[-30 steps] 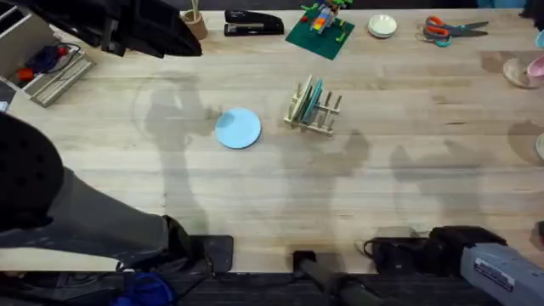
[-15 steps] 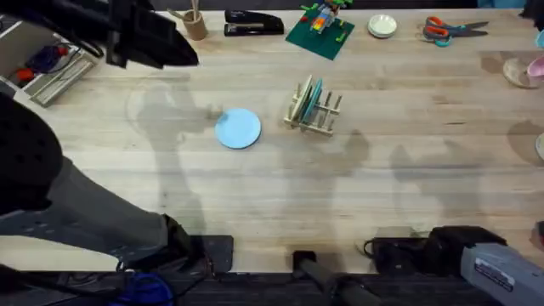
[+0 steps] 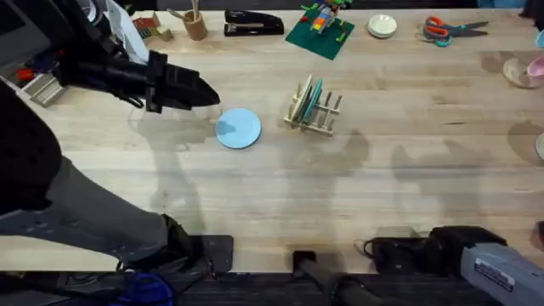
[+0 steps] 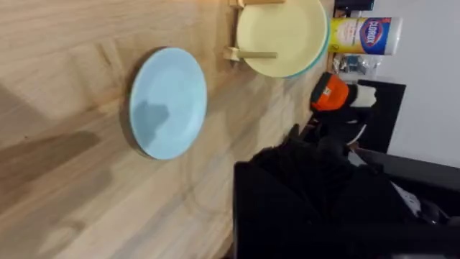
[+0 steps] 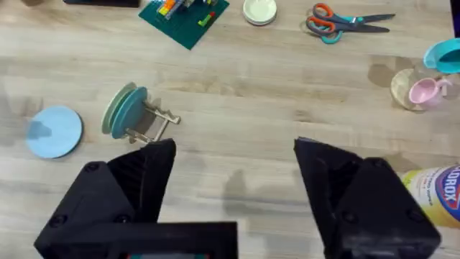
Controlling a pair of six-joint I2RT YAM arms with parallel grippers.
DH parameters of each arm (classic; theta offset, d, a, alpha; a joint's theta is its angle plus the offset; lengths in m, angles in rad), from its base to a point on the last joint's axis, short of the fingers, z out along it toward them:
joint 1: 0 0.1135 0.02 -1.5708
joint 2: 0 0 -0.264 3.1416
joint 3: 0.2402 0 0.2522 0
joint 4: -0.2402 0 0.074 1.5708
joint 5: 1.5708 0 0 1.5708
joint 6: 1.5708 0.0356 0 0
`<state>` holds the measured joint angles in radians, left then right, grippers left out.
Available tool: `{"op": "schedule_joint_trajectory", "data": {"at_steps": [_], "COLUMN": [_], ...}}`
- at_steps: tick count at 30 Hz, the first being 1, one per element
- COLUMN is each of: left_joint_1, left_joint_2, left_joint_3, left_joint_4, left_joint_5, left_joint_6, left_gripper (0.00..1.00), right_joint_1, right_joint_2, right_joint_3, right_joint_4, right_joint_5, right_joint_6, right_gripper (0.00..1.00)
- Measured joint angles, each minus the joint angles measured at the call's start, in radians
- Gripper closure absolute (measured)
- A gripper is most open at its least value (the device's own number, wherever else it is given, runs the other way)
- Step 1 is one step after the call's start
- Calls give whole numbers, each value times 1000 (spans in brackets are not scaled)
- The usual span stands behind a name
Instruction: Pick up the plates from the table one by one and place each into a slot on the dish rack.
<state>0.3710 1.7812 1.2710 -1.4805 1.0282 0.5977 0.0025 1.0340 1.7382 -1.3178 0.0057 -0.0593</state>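
While blue plate (image 3: 238,128) lies flat, left pincer (image 3: 204,95) hovers beside.

The left arm (image 3: 93,68) is matte black, built of blocky jointed segments that narrow to a black pincer (image 3: 200,92) with pointed tips, and a white part sits on its upper side near the wrist. Its base section looms large as a smooth dark grey and black housing, with a blue cable bundle beside it. The right pincer (image 5: 233,187) has two broad, angular black fingers (image 5: 147,173), and the right arm's base (image 3: 501,268) carries a pale grey casing with a small printed label.
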Motion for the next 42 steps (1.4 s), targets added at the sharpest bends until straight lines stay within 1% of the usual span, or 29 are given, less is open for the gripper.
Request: {"op": "schedule_joint_trajectory", "data": {"at_steps": [4, 9, 13, 19, 31, 42], "left_joint_1": [0, 0, 0, 0, 0, -5], "left_joint_2": [0, 0, 0, 8, 176, 311], "left_joint_3": [-33, -40, -40, -40, -40, -41], "left_joint_4": [67, 124, 131, 131, 203, 284], "left_joint_5": [1, 0, 1, 1, -7, -80], "left_joint_6": [-23, -66, -91, -103, -105, -121], "left_gripper": [960, 960, 960, 960, 960, 960], "right_joint_1": [0, 0, 0, 0, 0, 0], "right_joint_2": [0, 0, 0, 0, 0, 0], "right_joint_3": [0, 0, 0, 0, 0, 0], "right_joint_4": [0, 0, 0, 0, 0, 0], "right_joint_5": [0, 0, 0, 0, 0, 0], "right_joint_6": [0, 0, 0, 0, 0, 0], "right_gripper": [7, 6, 8, 7, 7, 7]}}
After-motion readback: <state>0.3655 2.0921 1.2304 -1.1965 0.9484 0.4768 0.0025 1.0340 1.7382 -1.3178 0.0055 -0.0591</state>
